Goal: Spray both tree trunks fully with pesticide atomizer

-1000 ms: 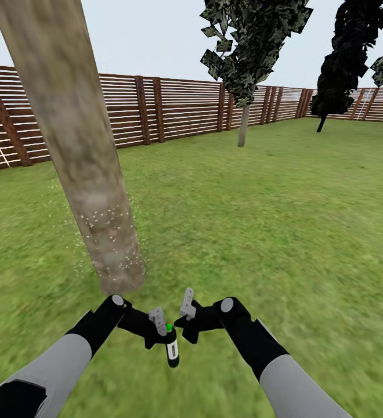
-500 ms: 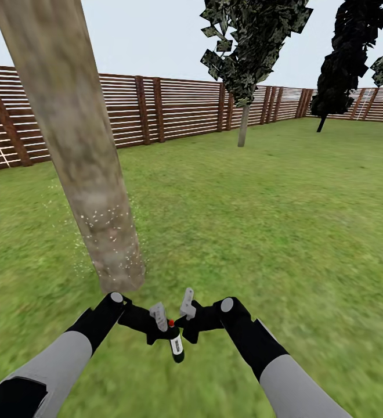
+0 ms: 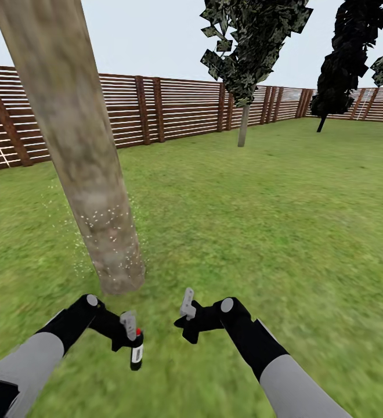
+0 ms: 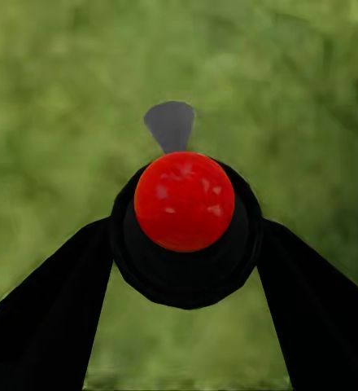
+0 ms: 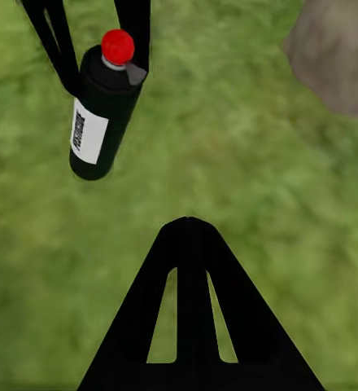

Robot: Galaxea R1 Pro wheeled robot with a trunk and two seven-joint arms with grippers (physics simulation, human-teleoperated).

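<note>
The left end effector was clenched on the neck of the black cylindrical pesticide atomizer with a white label and glossy red round cap, which hung nozzle-up just above the blurred green grass floor, probably to keep the spray head free for aiming. The right end effector sat near it, its fingers closed together and holding nothing. Fine whitish specks of pesticide dotted the lower part of the thick, smooth, mottled beige-grey tree trunk nearby.
</note>
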